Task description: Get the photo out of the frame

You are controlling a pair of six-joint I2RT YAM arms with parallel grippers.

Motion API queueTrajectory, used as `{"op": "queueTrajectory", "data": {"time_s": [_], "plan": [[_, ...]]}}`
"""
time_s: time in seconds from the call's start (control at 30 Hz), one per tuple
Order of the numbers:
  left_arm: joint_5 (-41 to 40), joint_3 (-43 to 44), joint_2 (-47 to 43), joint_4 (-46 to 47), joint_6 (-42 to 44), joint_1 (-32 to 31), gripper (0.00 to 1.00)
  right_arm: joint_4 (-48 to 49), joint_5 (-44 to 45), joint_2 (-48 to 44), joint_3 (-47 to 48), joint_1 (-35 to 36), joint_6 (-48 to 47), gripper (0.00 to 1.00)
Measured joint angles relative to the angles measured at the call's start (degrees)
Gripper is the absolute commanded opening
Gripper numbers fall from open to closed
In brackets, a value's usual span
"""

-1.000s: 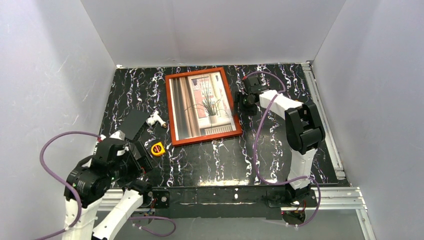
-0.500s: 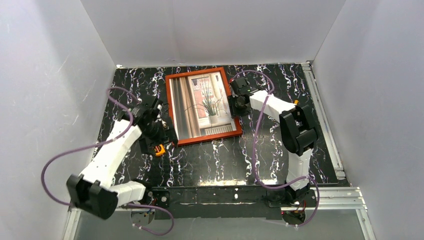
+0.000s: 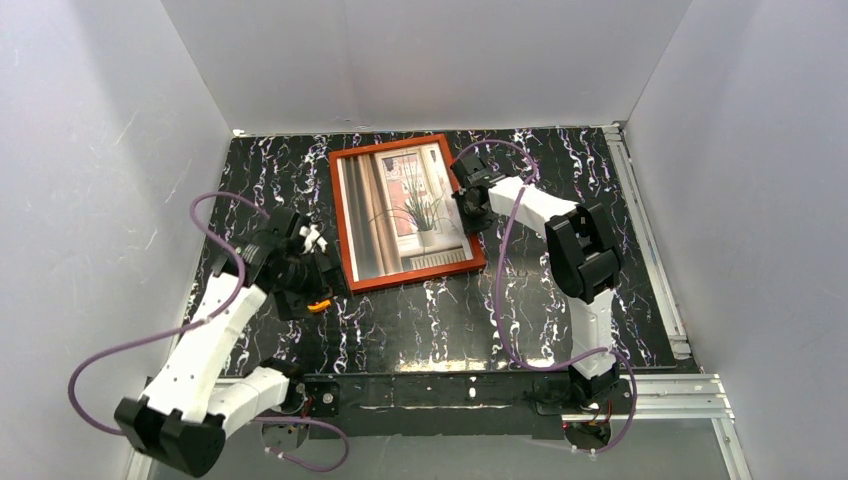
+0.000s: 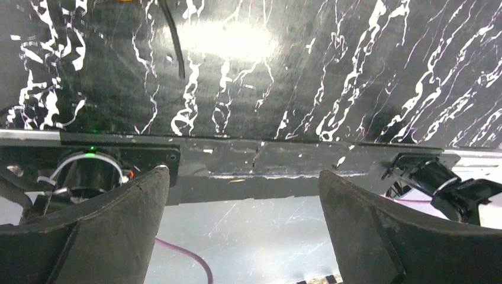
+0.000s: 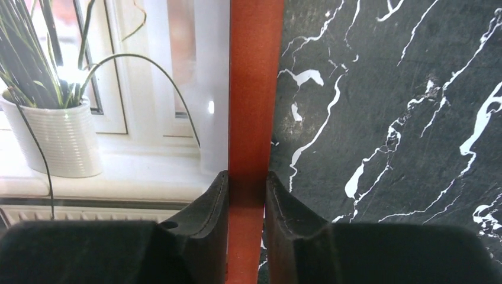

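A: Right, which step is in hand?
B: Securing the frame (image 5: 254, 89). The right jaws pinch its right rail, one finger on the photo (image 5: 118, 118) side, the other over the dark marbled surface (image 5: 385, 118).
A: Left jaws?
B: Spread wide, nothing between them, hanging near the frame's left side.
A: And where's the photo?
B: Seated in the frame, face up, lying flat toward the back of the surface. Not out yet.
A: Next?
B: Probably tip that rail up so the left can free the print. The risk is both lifting together.

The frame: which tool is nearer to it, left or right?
Right. The right tool clamps the frame on its right rail; the left tool hangs off its left side, apart.
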Motion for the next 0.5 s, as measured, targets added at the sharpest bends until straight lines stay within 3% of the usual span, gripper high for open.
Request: {"op": "queueTrajectory", "data": {"time_s": [0.23,0.5], "plan": [[0.3,-2.0,-10.3,-4.6,-0.6,0.0,0.98,-3.5,1.7,0.4,3.0,0.7,0.3,0.01],[0.3,-0.4,-12.2,-8.6,-0.2,0.0,0.98,-15.1,2.7,0.2,13.7,1.0,0.7,0.01]]}}
